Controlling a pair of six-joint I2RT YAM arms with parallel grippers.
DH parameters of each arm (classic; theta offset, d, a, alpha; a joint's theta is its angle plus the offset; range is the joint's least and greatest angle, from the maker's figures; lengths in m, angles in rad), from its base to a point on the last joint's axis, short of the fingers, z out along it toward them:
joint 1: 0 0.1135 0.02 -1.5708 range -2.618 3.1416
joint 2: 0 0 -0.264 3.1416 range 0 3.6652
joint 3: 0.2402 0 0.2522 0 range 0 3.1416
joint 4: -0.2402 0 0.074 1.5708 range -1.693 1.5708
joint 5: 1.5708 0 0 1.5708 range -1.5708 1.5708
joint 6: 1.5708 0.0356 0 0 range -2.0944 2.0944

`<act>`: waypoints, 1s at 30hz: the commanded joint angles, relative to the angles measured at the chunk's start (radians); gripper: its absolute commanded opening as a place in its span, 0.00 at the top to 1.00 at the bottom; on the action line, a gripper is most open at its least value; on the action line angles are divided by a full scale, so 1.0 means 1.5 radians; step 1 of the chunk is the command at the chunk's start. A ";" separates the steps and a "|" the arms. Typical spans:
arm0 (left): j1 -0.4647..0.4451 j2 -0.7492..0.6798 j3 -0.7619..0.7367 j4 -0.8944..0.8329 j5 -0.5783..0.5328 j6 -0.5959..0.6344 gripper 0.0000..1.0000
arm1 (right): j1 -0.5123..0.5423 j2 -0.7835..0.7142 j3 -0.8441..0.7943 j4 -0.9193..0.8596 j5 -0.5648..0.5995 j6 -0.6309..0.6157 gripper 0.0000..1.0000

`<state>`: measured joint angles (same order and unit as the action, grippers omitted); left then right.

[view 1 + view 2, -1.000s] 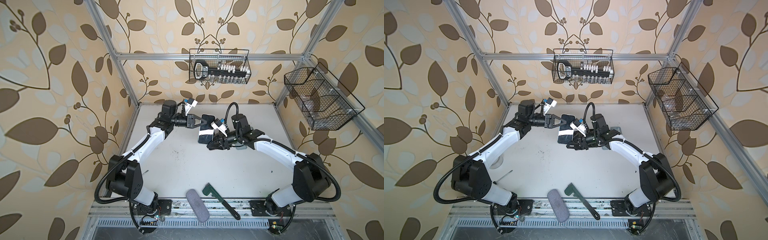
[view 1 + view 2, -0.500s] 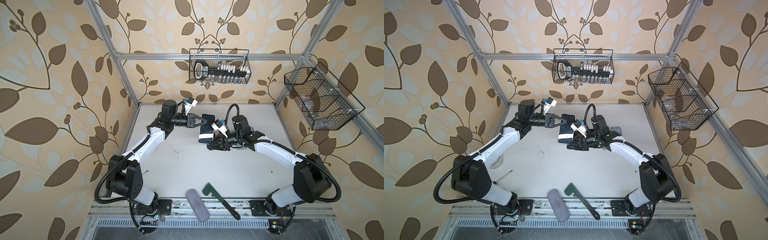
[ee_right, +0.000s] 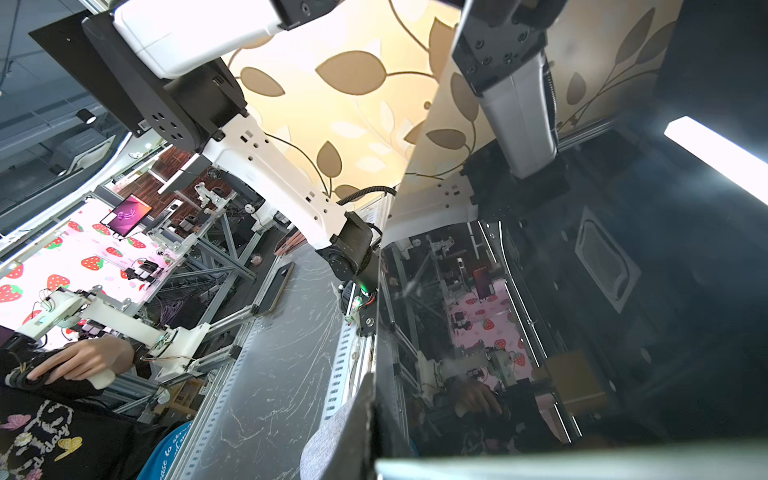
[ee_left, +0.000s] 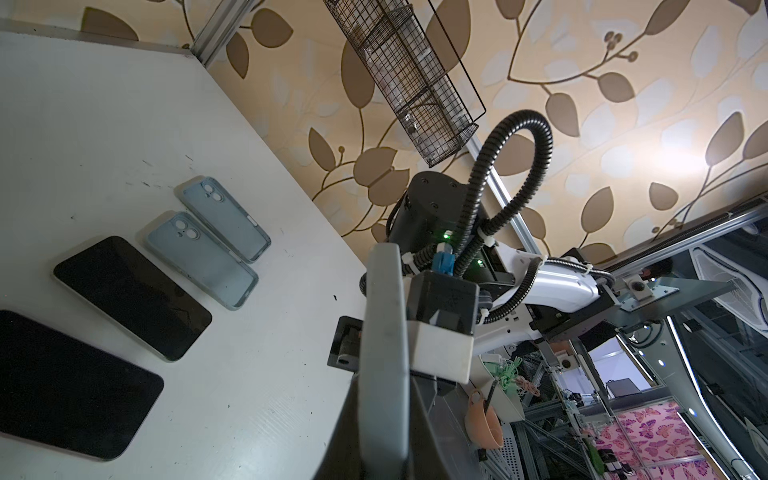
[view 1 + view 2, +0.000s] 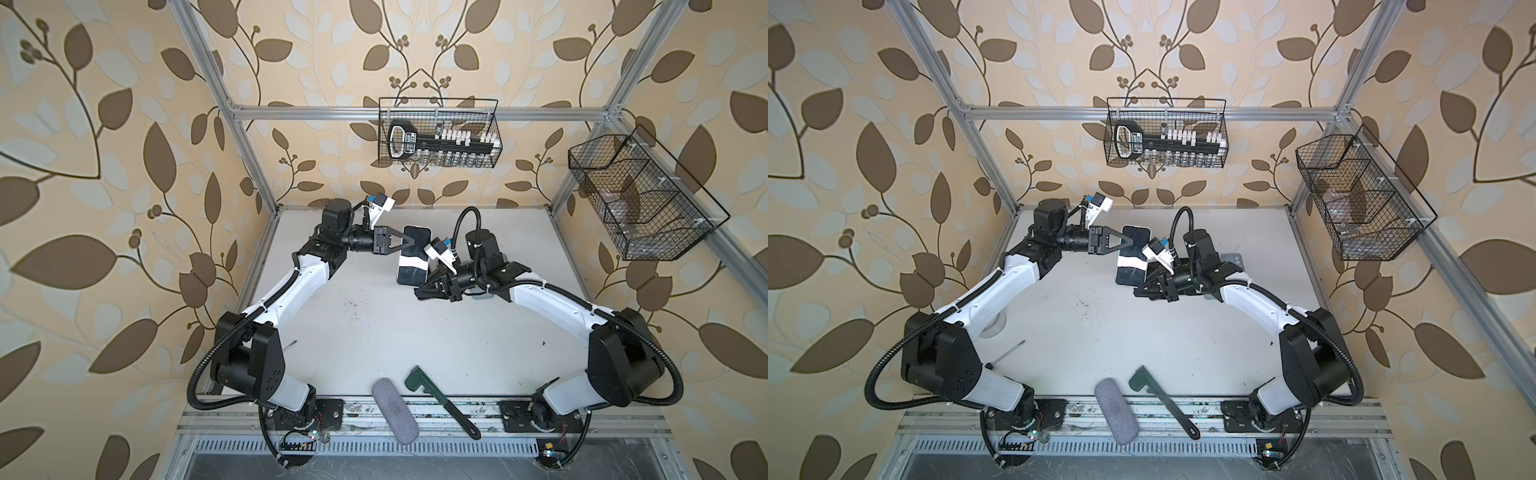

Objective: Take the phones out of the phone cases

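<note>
The phone (image 5: 412,266) in its pale grey phone case hangs above the table, screen up, in both top views (image 5: 1131,266). My left gripper (image 5: 409,245) is shut on its far end. In the left wrist view the phone case (image 4: 382,332) shows edge-on between the dark fingers of that gripper (image 4: 384,440). My right gripper (image 5: 422,289) meets the phone's near right corner, jaws drawn close together on the case's rim. In the right wrist view the glossy screen (image 3: 582,291) fills the right side, and one dark finger (image 3: 353,424) presses against the phone's edge. The other finger is hidden.
Two bare phones (image 4: 129,295) (image 4: 62,382) and two empty light-blue cases (image 4: 199,262) (image 4: 226,216) lie on the table under my right arm. A grey pouch (image 5: 394,409) and a green tool (image 5: 440,401) lie at the front edge. Wire baskets (image 5: 438,137) (image 5: 640,199) hang on the walls.
My right gripper's jaws have closed in on the phone's near corner. The phone has shifted slightly toward the back wall. My left gripper keeps its hold.
</note>
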<state>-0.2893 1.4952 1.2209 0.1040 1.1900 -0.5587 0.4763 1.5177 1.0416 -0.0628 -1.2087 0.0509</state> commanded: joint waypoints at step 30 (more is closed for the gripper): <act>-0.010 -0.013 -0.018 0.232 -0.049 -0.364 1.00 | -0.015 -0.028 0.019 -0.177 0.031 -0.291 1.00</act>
<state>-0.3065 1.4960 1.1561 0.3641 1.1343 -1.0336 0.4496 1.4784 1.0626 -0.2974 -1.1973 -0.3191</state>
